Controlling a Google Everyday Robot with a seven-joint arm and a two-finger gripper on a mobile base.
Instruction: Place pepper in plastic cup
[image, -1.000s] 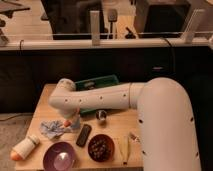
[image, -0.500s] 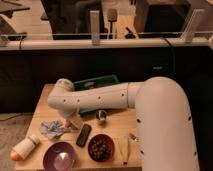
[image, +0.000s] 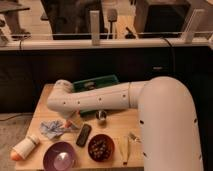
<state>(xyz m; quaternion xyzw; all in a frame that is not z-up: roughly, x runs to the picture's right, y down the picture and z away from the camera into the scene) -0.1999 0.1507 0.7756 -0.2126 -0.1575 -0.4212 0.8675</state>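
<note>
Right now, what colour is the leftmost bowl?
Purple bowl, camera view. The hand hangs low beneath the bend of the white arm.

Our gripper (image: 70, 120) hangs low at the arm's far left end, tucked just beneath the rounded wrist joint (image: 61, 99) and mostly hidden by it. Up and to the right of the gripper, our white forearm (image: 102, 100) stretches nearly level. It joins the broad shoulder housing (image: 167, 125) well to the gripper's right.

No writing, label, brand or number is legible anywhere. The tool (image: 72, 120), lower left above the counter (image: 44, 102), bears no readable mark.
</note>
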